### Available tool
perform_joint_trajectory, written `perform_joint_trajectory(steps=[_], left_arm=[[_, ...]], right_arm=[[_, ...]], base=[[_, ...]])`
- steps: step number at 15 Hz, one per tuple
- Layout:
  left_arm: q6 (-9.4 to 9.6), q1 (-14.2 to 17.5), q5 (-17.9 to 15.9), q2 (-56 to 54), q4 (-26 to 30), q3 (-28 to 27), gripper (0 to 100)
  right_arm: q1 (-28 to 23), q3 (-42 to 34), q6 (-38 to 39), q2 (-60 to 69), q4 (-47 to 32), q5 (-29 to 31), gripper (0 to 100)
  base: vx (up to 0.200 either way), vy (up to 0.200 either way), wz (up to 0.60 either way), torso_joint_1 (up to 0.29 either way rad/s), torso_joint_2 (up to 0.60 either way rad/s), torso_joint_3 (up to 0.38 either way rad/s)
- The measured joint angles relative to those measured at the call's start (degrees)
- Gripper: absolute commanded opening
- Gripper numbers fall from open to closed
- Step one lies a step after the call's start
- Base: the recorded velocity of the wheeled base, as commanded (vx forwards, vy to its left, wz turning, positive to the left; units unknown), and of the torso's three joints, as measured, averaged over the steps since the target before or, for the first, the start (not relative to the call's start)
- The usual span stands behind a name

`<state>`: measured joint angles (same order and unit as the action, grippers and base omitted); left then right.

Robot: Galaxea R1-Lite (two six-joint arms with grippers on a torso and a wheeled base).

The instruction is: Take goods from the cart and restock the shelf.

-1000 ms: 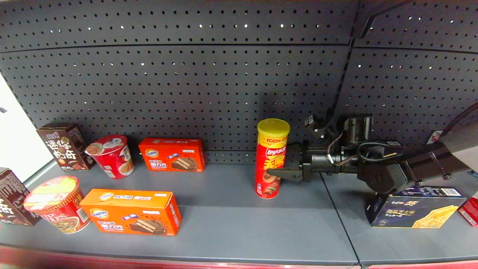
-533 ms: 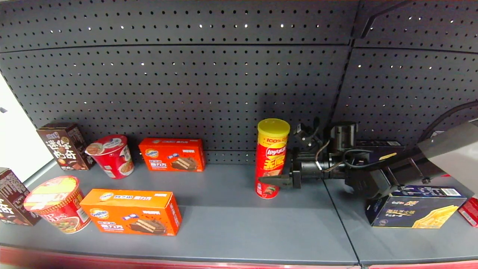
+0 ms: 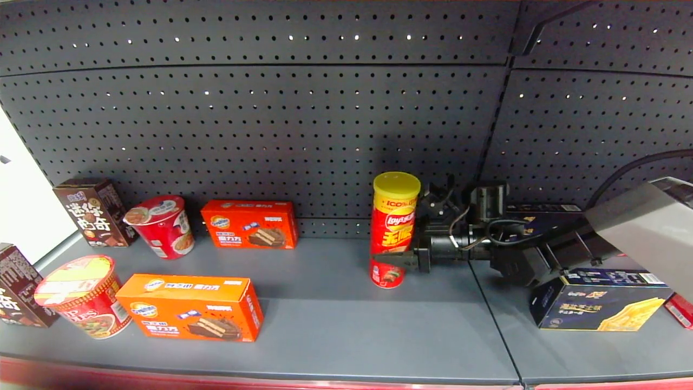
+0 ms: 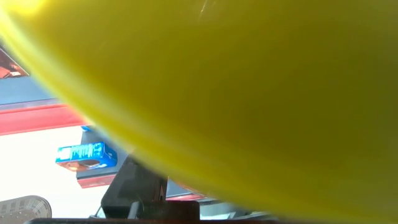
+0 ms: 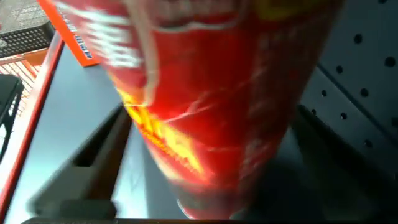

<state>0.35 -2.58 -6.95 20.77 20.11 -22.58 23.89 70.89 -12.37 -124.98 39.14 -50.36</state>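
Head view: the red chips can [image 3: 394,230], yellow-lidded, stands upright on the shelf [image 3: 325,314] between the right gripper's [image 3: 391,250] closing fingers, hiding the far one.
Right wrist view: the can is blurred, top cut off, with a gap beside one finger [image 5: 81,165].
Left wrist view: an unidentifiable yellow blur [image 4: 249,93].

1. The can [image 3: 394,216] hides the far side of my right gripper [image 3: 387,253]. In my right wrist view the can is blurred, with its top cut off.
2. At my left wrist, a blurred yellow surface [image 4: 249,93] runs off the frame. I cannot tell what it is.
3. My right arm [image 3: 541,254] covers most of a dark box [image 3: 541,208].
4. A brown box [image 3: 16,287] and a red pack [image 3: 681,306] are cut off at the sides.
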Motion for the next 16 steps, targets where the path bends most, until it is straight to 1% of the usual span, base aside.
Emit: perform_joint_trajectory(steps=[2, 5, 8, 12, 16], left_arm=[[0.0, 0.05, 0.02, -0.09, 0.02, 0.01, 0], [-0.02, 0.05, 0.06, -0.83, 0.24, 0.69, 0], [-0.02, 0.11, 0.13, -2.01, 0.29, 1.08, 0], [-0.06, 0.16, 0.17, -2.89, 0.29, 1.22, 0], [-1.26, 0.22, 0.39, -4.1, 0.27, 0.78, 0]], right_arm=[[0.2, 0.22, 0.11, -0.18, -0.15, 2.73, 0], [0.3, -1.13, 0.09, 0.56, 0.1, 3.07, 0], [0.69, -4.02, 0.17, 3.17, -0.04, 4.08, 0], [3.11, -9.56, 1.54, 9.4, -0.04, 10.54, 0], [7.3, -16.24, 4.52, 17.24, -0.11, 16.75, 0]], base=[[0.0, 0.0, 0.0, 0.0, 0.0, 0.0], [0.0, 0.0, 0.0, 0.0, 0.0, 0.0], [0.0, 0.0, 0.0, 0.0, 0.0, 0.0], [0.0, 0.0, 0.0, 0.0, 0.0, 0.0], [0.0, 0.0, 0.0, 0.0, 0.0, 0.0]])
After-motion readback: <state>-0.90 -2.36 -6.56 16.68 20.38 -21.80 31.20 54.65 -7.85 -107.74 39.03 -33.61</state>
